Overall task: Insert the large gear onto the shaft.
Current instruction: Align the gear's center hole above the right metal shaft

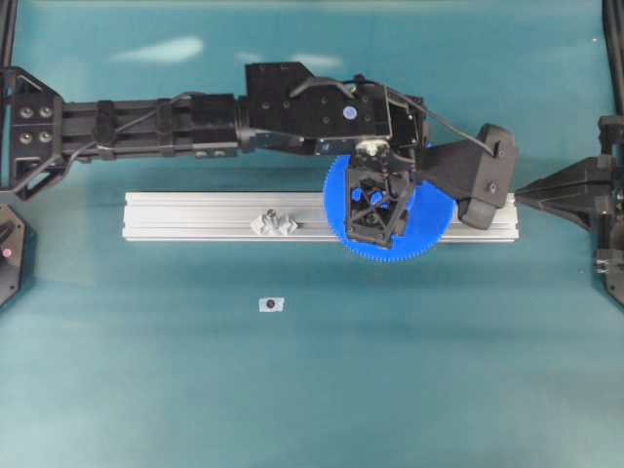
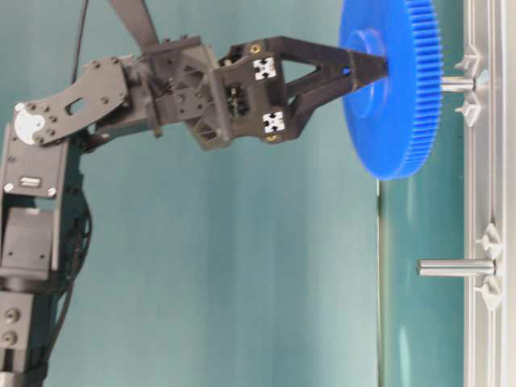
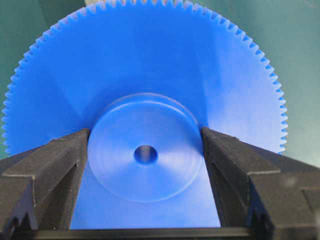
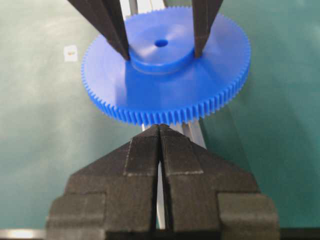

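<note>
On the worktop (image 1: 146,370) the rail (image 1: 195,216) lies from nine to three o'clock, the large gear (image 1: 429,229) above its three o'clock end, over the shaft (image 2: 456,83).

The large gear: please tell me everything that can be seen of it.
The large gear is a bright-blue disc, plastic by its look, with fine teeth all round and a raised round hub with a small centre hole. The left pincer holds it by the hub, one finger on each side. It hangs above the silvery rail, flat face toward the rail, with the shaft right under its middle. Whether the shaft has entered the hole cannot be seen.
</note>
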